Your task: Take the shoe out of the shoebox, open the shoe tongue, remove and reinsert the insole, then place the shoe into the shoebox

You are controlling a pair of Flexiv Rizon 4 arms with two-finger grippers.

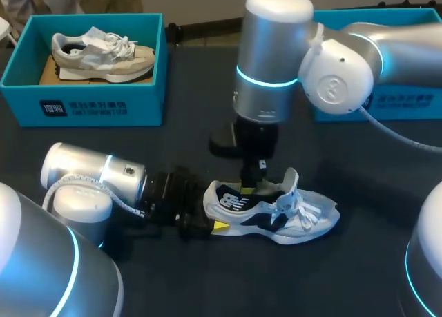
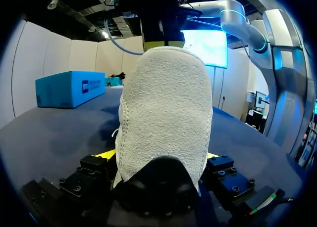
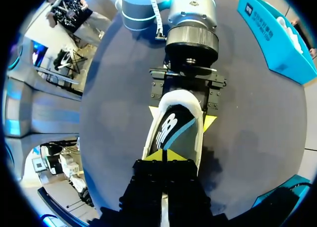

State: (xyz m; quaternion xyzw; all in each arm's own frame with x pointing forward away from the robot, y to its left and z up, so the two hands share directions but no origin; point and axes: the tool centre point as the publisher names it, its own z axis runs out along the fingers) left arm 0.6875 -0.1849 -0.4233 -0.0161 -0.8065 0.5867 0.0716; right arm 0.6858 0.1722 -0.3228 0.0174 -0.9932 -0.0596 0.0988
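A white and navy shoe [image 1: 297, 217] lies on its sole on the dark table, toe to the right. My left gripper [image 1: 213, 211] comes in low from the left, and its yellow fingers [image 3: 210, 122] press the heel [image 2: 166, 113] from both sides. My right gripper [image 1: 247, 188] points straight down into the shoe's opening behind the raised tongue [image 1: 291, 182]. Its yellow tips are shut together [image 3: 166, 155] on the navy insole [image 3: 173, 128]. Whether they pinch the insole does not show. The blue shoebox [image 1: 83, 106] stands at the far left.
A second, beige shoe [image 1: 103, 51] lies inside the shoebox. Another blue box [image 1: 407, 103] stands at the far right behind my right arm. The shoe's loose laces [image 1: 311, 213] trail over its forefoot.
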